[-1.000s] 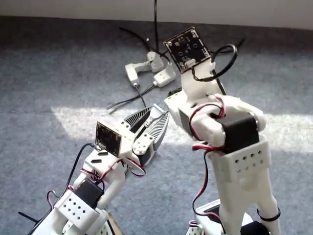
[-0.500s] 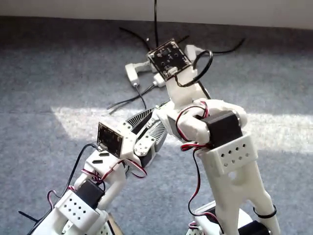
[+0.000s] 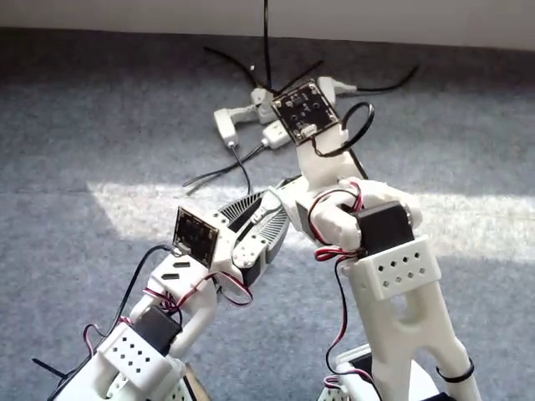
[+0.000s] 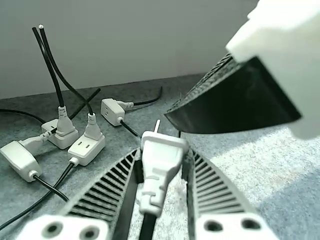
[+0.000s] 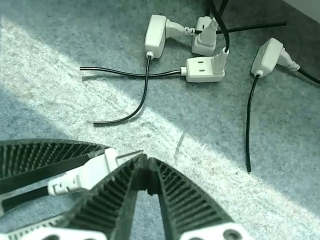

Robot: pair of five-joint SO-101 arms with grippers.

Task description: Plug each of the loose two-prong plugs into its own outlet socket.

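Pinching a white two-prong plug (image 4: 159, 167) between its ribbed black jaws, the left gripper (image 4: 162, 152) is holding it above the grey carpeted surface (image 4: 280, 165). The plug is sitting lengthwise in the grip, with its metal prongs pointing out past the fingertips toward the pale wall (image 4: 125, 40). Its black cord is trailing back between the jaws. The right gripper (image 5: 144, 167) is hanging just beside it, fingers pressed together at the tips and gripping nothing. The prongs are lying close to that tip, though whether they are touching is not showing.

Farther out, near the wall, the white outlet sockets are lying in a loose cluster. One two-slot socket (image 5: 201, 69) is showing its slots on its upper face, and an angled white block (image 5: 155, 32) is resting near it. A smaller piece (image 5: 202, 34) is sitting just behind, and a fourth white block (image 5: 267, 55) is lying apart to one side. Between the cluster and the grippers, thin black cords (image 5: 142, 95) are curling across the carpet, reaching a sunlit band (image 3: 125, 205).
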